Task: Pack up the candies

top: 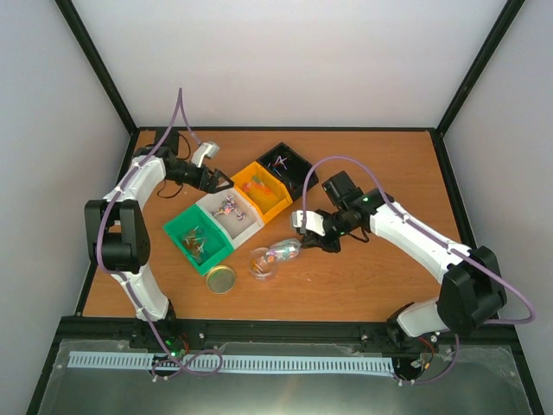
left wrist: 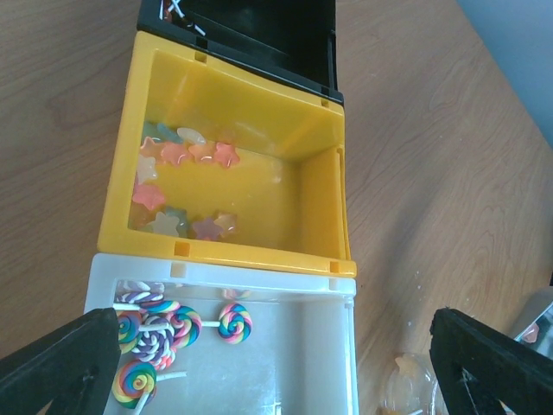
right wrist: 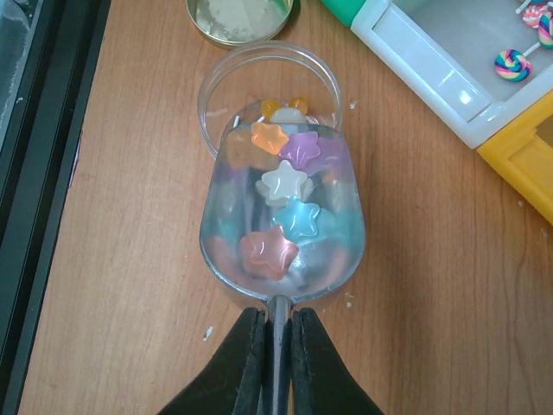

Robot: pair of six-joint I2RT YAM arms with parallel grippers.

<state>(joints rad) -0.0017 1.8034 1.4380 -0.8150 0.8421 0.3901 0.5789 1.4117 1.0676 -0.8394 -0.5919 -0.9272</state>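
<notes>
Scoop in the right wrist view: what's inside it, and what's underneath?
Star candies lie in the scoop: orange, purple, white, blue, pink. Its tip overhangs a clear jar with an orange candy showing; the scoop covers part of the jar's inside.

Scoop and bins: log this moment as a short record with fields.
right tool: shut on the scoop handle
scoop: loaded with star candies, tip at the clear jar mouth
clear jar: a few candies inside; gold lid beside it
left tool: open, empty, near the yellow bin and white bin
yellow bin: star candies
white bin: lollipops
</notes>
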